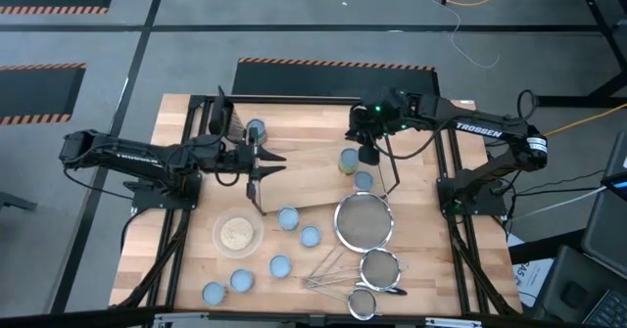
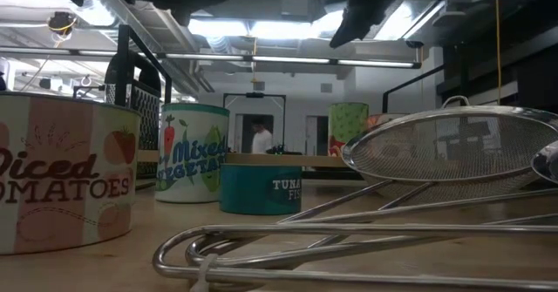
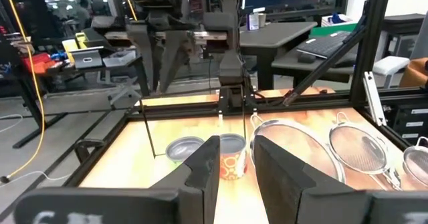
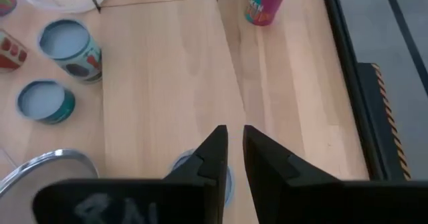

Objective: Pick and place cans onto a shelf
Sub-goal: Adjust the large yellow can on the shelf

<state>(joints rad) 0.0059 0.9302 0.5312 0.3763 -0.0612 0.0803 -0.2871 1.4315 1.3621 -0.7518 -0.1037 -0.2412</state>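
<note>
Now, the scene in lines:

Shelf: the light wooden board (image 1: 318,176) lies in the middle of the table (image 1: 460,269), with thin black wire frames at both short ends.

Cans on the shelf: two cans stand near its right end, one with a label (image 1: 348,161) and one (image 1: 362,180) just beside it.

Other cans: one can (image 1: 256,129) stands at the far left of the table, near the dark grater (image 1: 233,122). Five more stand on the near side of the shelf, between the bowl of grains (image 1: 235,234) and the round strainers (image 1: 364,220).

Right gripper: the right gripper (image 4: 232,150) hangs above the right end of the shelf, over a can top (image 4: 184,162) that is half hidden by its fingers. The fingers stand a little apart and nothing is between them.

Left gripper: the left gripper (image 3: 234,164) is above the left end of the shelf and looks toward the labelled can (image 3: 231,156). Its fingers are spread, with a clear gap, and hold nothing.

Room behind: a person (image 2: 260,137) stands far away in a doorway.
</note>
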